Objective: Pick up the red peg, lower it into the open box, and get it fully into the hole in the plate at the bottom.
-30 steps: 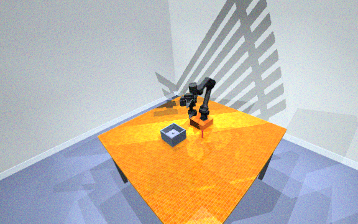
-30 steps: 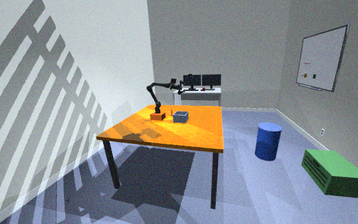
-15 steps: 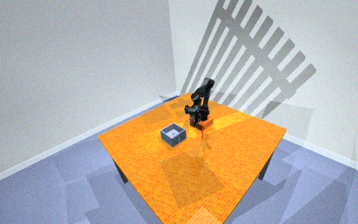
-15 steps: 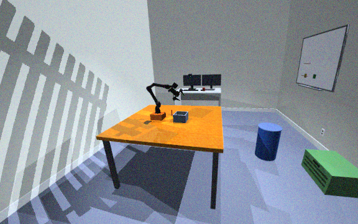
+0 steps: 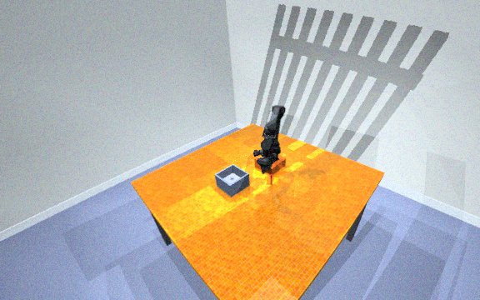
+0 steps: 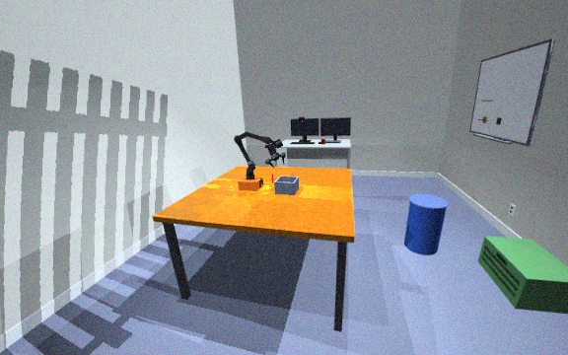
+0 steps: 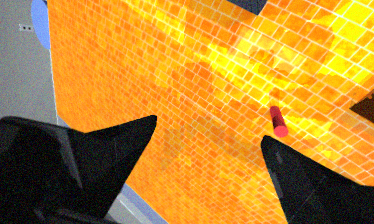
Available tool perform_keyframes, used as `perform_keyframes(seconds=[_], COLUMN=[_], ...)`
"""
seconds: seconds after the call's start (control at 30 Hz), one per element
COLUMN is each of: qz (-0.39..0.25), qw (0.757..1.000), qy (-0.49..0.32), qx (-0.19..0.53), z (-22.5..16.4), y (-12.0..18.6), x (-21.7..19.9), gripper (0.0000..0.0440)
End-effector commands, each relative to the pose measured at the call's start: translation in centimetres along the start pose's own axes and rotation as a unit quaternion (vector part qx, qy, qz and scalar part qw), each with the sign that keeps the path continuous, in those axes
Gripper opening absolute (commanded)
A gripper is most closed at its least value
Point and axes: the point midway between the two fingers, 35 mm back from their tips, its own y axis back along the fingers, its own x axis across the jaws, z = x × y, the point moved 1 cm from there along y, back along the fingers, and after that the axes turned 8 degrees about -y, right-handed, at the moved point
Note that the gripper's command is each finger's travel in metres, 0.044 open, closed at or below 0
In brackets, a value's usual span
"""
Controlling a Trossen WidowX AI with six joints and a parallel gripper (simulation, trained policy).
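The red peg (image 5: 271,179) (image 6: 272,178) (image 7: 279,121) stands upright on the orange table, between the arm's base and the box in the exterior view. The open grey-blue box (image 5: 237,188) (image 6: 286,186) stands beside it; a pale plate (image 5: 227,181) with a small dark hole shows at its bottom in the top view. My gripper (image 6: 278,165) (image 7: 208,129) is open and empty, above table height. In the wrist view the peg shows just past the right fingertip, outside the gap between the fingers.
The arm's orange base block (image 5: 279,165) (image 6: 249,185) is close to the peg. A dark corner (image 7: 250,4) at the wrist view's top edge looks like part of the box. A desk with monitors (image 6: 305,129) stands behind the table (image 5: 265,233) (image 6: 314,212).
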Motion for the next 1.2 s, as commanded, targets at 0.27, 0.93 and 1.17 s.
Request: perform_keyframes(seconds=[0.27, 0.93, 1.17], qz=[-0.127, -0.130, -0.144], qw=[0.991, 0.991, 0.989], qy=[0.015, 0.013, 0.006], qx=[-0.050, -0.039, -0.023], z=[0.6, 0.7, 0.4], y=[-3.6, -10.0, -10.2], x=[-5.2, -8.7, -9.0], gripper=[0.0440, 0.0389, 0.0210])
